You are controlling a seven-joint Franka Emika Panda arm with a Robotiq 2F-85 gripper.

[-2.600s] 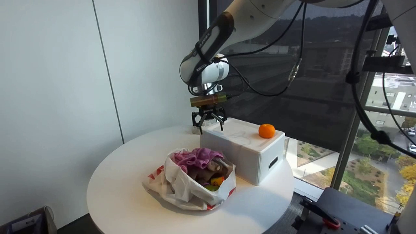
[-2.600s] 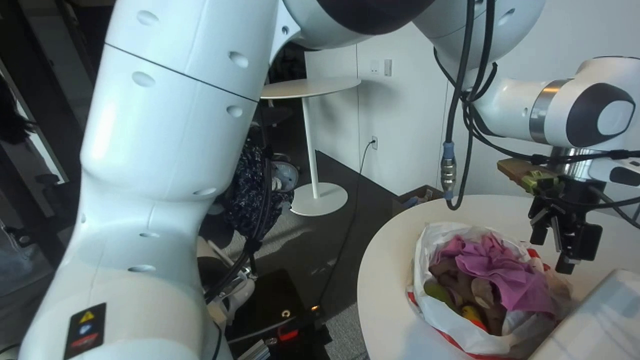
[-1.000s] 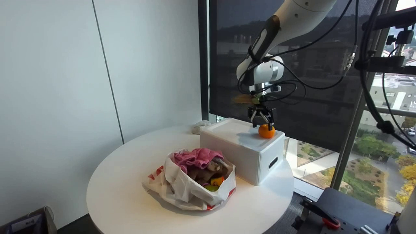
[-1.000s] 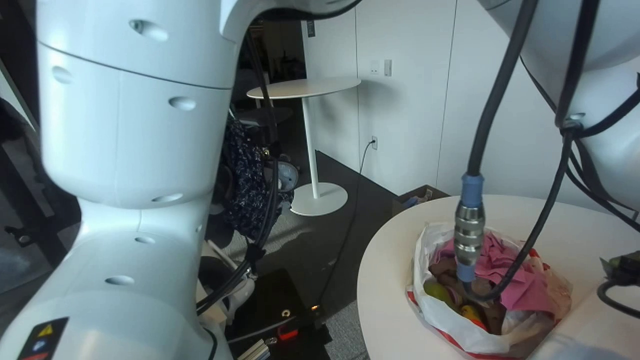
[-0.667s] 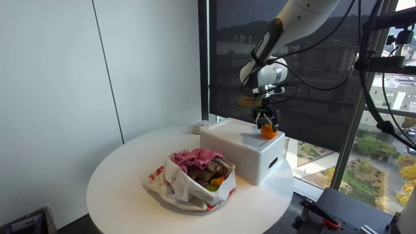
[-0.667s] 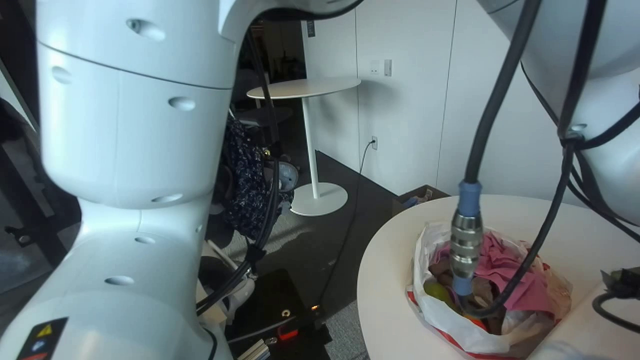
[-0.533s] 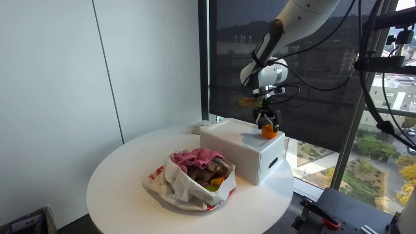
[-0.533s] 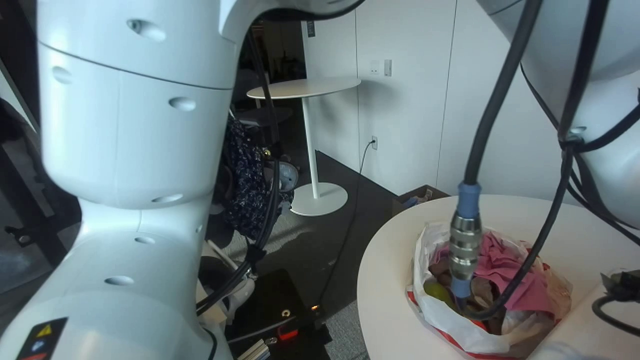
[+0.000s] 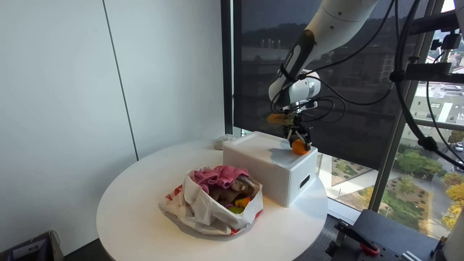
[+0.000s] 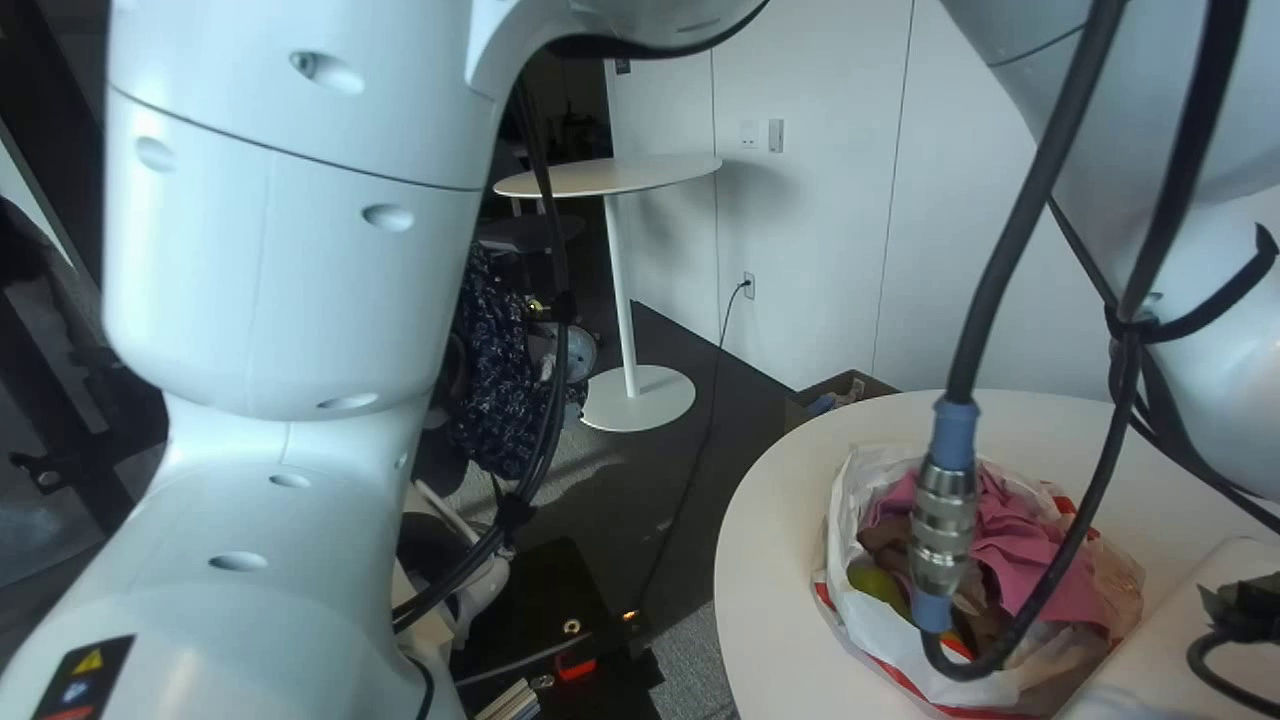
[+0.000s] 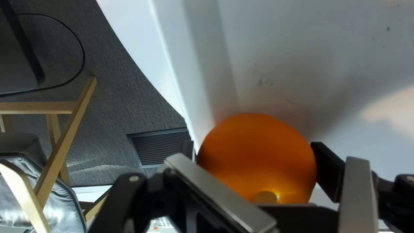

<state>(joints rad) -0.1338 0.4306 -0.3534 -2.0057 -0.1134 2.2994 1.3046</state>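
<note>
I have the pincer (image 9: 299,146) straddling an orange (image 11: 258,158), its fingers (image 11: 328,171) close by on both sides; whether they grip it or merely flank it, I can't tell. The orange sits between them, on top of the white lidded box (image 9: 275,181) directly beneath the pincer. Lower and off to one side of the pincer, on the round white table (image 9: 137,210), I see a white plastic bag (image 9: 206,214) with pink cloth (image 9: 222,176) bunched in its mouth.

White robot arm (image 9: 337,27) slanting downward, wrist (image 9: 305,89) bent, claw (image 9: 300,145) pointing down at a slight tilt, fingers (image 11: 327,171) apart
</note>
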